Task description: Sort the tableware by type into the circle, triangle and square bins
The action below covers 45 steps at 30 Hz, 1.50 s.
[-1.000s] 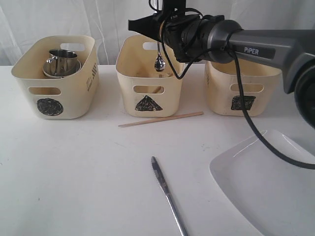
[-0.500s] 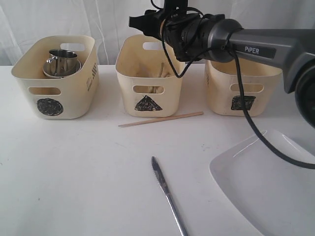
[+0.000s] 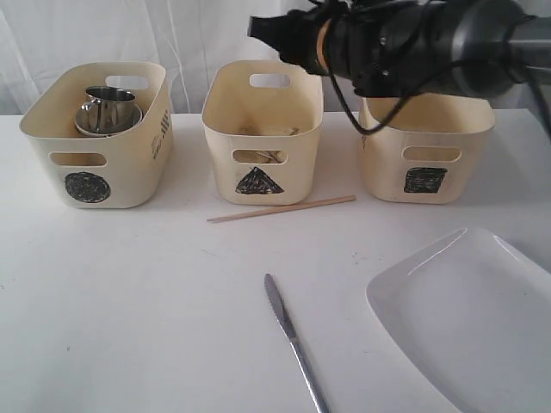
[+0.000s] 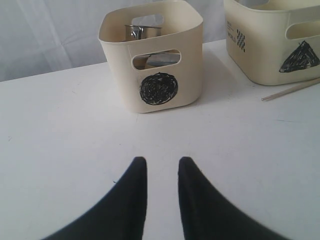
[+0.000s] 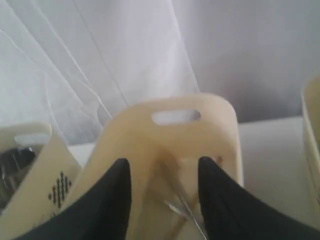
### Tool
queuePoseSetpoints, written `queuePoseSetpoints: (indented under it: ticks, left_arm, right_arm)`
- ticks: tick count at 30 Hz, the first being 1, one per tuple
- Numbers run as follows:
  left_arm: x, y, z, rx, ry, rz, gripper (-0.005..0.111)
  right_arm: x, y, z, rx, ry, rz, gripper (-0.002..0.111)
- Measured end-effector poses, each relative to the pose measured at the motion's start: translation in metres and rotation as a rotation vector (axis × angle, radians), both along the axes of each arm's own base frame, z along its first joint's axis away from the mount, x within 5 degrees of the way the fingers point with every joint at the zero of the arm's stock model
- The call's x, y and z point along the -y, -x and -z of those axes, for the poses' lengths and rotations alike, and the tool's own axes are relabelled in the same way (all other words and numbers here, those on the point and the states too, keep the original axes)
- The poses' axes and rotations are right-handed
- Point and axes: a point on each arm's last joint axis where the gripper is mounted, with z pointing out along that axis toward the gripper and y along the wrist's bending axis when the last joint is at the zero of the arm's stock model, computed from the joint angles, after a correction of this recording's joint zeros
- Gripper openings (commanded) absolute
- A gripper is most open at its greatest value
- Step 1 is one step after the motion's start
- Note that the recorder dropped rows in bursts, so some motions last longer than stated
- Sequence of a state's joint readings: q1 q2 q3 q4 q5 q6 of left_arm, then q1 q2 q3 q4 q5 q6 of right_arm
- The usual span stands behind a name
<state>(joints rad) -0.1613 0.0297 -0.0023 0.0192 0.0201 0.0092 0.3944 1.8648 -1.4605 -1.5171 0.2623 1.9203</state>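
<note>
Right end effector point(image 5: 164, 167): jaws part open, empty, above triangle bin point(image 3: 297, 176); the long spoon you carried a second ago has left the grip, judged binned | left end effector point(image 4: 161, 162): part open, empty | yours to sort, on surface point(image 3: 129, 284): plate point(image 3: 465, 318), knife point(image 3: 293, 340), chopstick point(image 3: 280, 209)

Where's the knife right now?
Exterior view: the knife lies on the table, front centre, left of the white plate, nearer the camera than the chopstick.
</note>
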Motion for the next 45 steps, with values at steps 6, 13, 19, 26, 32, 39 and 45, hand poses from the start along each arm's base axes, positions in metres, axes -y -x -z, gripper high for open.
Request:
queuePoseSetpoints:
  ticks: [6,13,19,26,32,39,45]
  left_arm:
    - [0.000,0.000,0.000,0.000,0.000,0.000,0.028]
    - [0.000,0.000,0.000,0.000,0.000,0.000,0.028]
    - [0.000,0.000,0.000,0.000,0.000,0.000,0.028]
    - [0.000,0.000,0.000,0.000,0.000,0.000,0.028]
    - [0.000,0.000,0.000,0.000,0.000,0.000,0.028]
    - [0.000,0.000,0.000,0.000,0.000,0.000,0.028]
    - [0.000,0.000,0.000,0.000,0.000,0.000,0.028]
  right_arm:
    - [0.019,0.059,0.045,-0.246,0.087,0.019,0.041]
    - [0.019,0.114,0.087,-0.511,0.282,-0.080,0.041]
    - [-0.003,0.145,0.096,-0.661,0.496,-0.316,0.041]
    - [-0.028,0.175,0.102,-0.787,0.507,-0.361,0.043]
    - [-0.048,0.194,0.102,-0.799,0.522,-0.404,0.062]
    - [-0.063,0.208,0.115,-0.844,0.571,-0.443,0.061]
    - [-0.070,0.213,0.128,-0.896,0.569,-0.418,0.061]
